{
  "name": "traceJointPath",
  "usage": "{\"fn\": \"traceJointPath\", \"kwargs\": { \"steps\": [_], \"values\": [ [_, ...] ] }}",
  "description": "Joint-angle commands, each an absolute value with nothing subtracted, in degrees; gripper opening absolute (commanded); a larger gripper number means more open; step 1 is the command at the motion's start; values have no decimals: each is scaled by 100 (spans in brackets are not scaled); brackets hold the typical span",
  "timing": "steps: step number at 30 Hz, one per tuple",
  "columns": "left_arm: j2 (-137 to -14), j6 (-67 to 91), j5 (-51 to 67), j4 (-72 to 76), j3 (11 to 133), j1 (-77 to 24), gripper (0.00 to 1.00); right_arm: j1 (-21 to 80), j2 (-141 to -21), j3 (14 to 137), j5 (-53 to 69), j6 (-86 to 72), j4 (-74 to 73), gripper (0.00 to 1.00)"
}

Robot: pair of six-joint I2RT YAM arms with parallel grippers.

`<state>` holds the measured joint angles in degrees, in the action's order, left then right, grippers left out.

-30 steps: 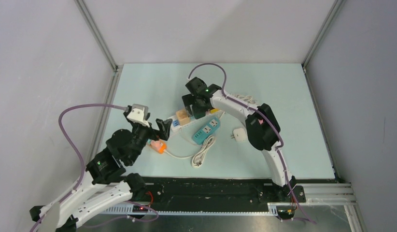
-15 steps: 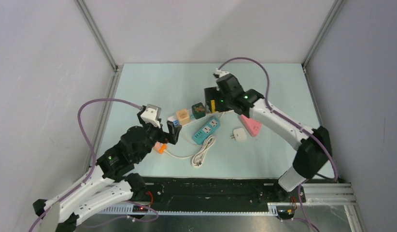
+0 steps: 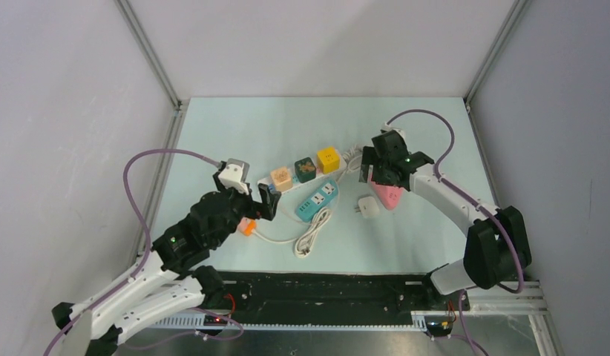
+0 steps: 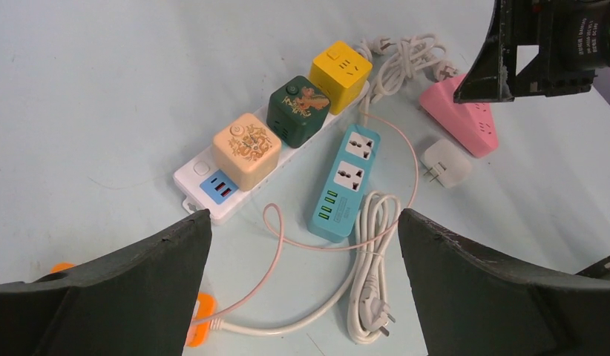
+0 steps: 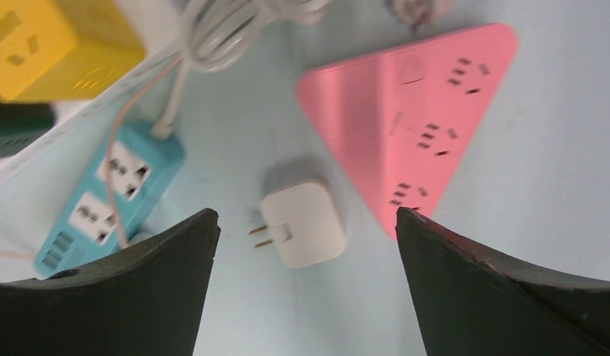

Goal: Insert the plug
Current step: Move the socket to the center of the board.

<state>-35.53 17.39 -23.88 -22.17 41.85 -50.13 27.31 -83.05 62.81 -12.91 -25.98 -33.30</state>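
With the yellow cube adapter [image 3: 329,158] seated, the right pincer [image 5: 302,213] is now swung, jaws apart and empty, over the white charger [image 5: 308,226]

Glossy plastic on the pink power strip [image 5: 410,122]. Smooth plastic on the white plug [image 5: 308,225]. The table [image 4: 102,81] looks matt.

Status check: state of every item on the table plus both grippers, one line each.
Left gripper: open, empty.
Right gripper: open, empty.
White charger: unplugged, lying on the table.
White power strip: peach cube, green cube and yellow cube plugged in.
Teal power strip: sockets empty, own cord coiled, its plug loose.
Pink triangular strip: sockets empty.
Orange power strip: loose on the table.
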Motion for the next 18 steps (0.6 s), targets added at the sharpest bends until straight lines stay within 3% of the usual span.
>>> {"fn": "traceJointPath", "kwargs": {
  "steps": [1, 11, 18],
  "values": [
    [-3525, 1959, -2575, -2109, 4091, -5003, 100, 2544, -8550, 6203, -1831, -2348, -2846, 94],
    [-3939, 2555, -2302, -1836, 3940, -4994, 100, 2341, -8418, 5910, -1066, -2780, -2393, 91],
    [-5746, 1571, -879, -628, 4319, -4962, 98, 2181, -8276, 5716, -908, -3045, -2513, 85]
  ]
}}
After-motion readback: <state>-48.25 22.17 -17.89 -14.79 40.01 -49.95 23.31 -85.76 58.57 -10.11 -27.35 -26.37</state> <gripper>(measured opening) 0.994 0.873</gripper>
